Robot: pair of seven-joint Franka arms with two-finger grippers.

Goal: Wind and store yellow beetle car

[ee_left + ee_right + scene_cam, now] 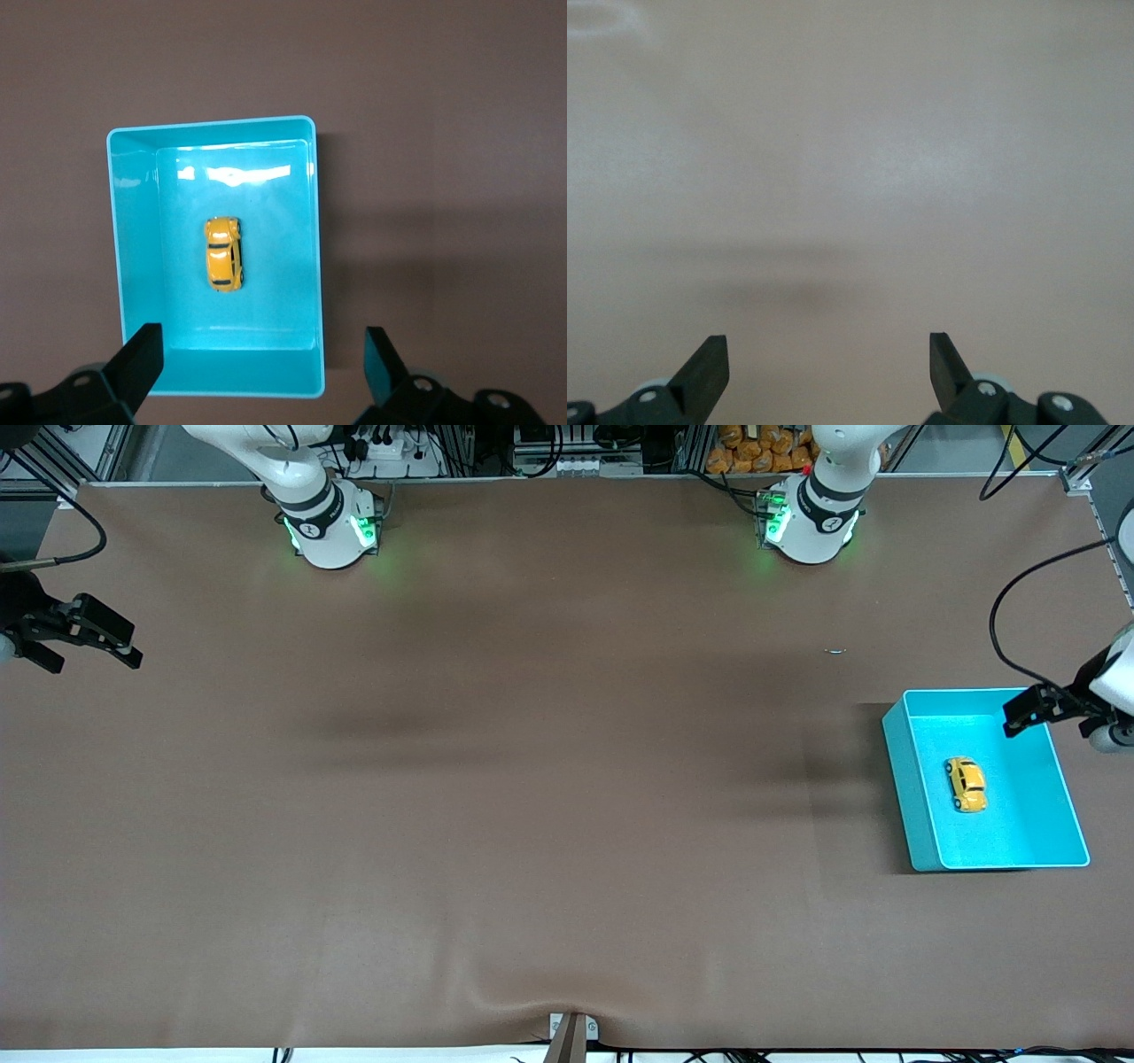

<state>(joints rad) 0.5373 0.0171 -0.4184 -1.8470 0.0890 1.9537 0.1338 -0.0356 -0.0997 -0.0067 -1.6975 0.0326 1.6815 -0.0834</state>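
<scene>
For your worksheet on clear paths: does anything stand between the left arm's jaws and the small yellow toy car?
Nothing visible does. The small yellow toy car lies uncovered in the open teal plastic bin, under the open left gripper.

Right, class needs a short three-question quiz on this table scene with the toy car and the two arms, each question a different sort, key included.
1. True or false: the car lies on the bare table.
2. Which gripper is over the bin? A) left B) right
3. Fill in: both grippers stand ____.

Key: 1. False, it lies in the bin. 2. A; the left gripper is over the bin's rim, and the right gripper waits over the table's end. 3. open.
</scene>
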